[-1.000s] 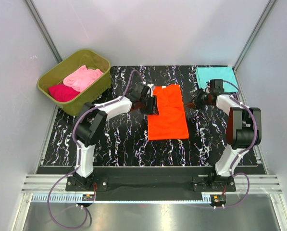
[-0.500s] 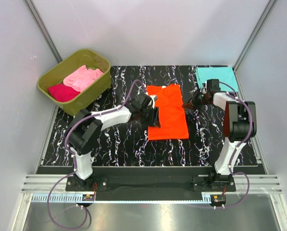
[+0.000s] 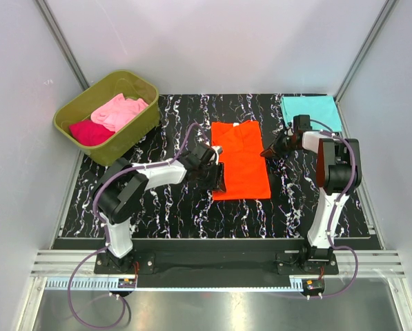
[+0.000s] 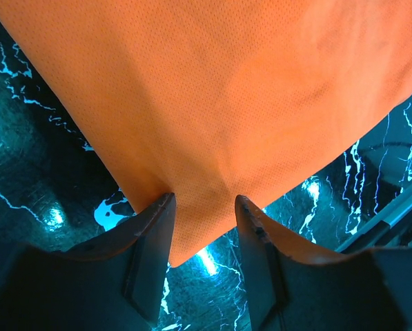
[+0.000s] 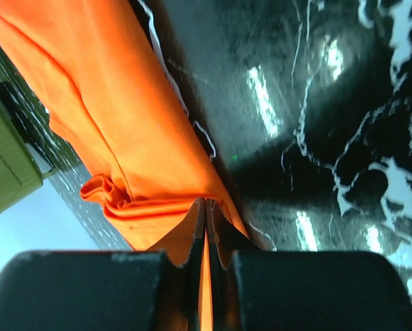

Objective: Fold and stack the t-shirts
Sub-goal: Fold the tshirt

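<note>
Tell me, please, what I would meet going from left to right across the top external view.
olive-green tub → orange t-shirt → teal t-shirt

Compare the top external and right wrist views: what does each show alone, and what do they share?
Only the top external view: the teal t-shirt at the far right corner, the pink t-shirt and magenta t-shirt in the tub, and the left gripper at the near-left corner of the orange t-shirt. Only the right wrist view: cloth bunched beside the right gripper's shut jaws. Both: the orange t-shirt lying on the dark marbled table, and the right gripper at that shirt's edge.
</note>
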`<state>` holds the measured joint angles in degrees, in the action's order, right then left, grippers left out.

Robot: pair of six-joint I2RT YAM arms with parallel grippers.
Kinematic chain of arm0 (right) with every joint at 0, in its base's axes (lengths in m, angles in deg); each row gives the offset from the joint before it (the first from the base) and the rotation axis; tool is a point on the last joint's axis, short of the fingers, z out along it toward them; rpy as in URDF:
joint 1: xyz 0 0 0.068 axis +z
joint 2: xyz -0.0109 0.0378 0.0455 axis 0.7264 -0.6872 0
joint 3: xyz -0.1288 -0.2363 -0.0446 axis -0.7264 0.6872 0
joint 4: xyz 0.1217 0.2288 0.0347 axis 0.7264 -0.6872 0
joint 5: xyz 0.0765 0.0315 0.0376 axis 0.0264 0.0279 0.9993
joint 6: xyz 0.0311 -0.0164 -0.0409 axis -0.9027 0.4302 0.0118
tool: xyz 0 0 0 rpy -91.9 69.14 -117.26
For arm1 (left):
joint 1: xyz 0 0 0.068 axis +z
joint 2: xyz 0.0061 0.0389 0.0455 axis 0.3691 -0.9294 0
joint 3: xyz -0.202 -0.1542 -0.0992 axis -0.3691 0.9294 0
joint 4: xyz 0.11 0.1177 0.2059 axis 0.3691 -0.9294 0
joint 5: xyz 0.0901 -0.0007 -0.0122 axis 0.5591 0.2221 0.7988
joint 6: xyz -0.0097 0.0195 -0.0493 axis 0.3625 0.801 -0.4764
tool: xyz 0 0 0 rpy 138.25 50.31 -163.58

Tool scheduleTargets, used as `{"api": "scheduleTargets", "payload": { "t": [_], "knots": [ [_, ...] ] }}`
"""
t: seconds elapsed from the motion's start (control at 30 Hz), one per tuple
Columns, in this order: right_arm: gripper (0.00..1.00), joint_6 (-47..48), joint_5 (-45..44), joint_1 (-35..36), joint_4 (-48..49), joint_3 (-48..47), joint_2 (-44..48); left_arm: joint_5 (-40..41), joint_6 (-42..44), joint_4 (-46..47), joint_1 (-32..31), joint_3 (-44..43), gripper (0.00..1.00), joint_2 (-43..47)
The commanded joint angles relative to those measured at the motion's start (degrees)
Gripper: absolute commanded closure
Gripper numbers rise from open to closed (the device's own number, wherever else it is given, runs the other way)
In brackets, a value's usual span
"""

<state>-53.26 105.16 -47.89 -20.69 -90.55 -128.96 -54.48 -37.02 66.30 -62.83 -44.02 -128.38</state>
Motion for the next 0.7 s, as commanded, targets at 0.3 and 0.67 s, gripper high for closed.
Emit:
{"api": "scheduleTargets", "payload": {
  "t": [0.3, 0.67],
  "knots": [
    [0.93, 1.45, -2.70, -0.72, -2.29, -6.05, 1.63, 3.39, 2.12, -0.92, 0.12, 0.76, 0.53, 0.47],
    [0.98, 4.71, 8.90, 8.21, -3.71, 1.49, 14.12, 0.32, 1.16, -4.62, 0.39, -5.75, 0.49, 6.72]
  ]
}}
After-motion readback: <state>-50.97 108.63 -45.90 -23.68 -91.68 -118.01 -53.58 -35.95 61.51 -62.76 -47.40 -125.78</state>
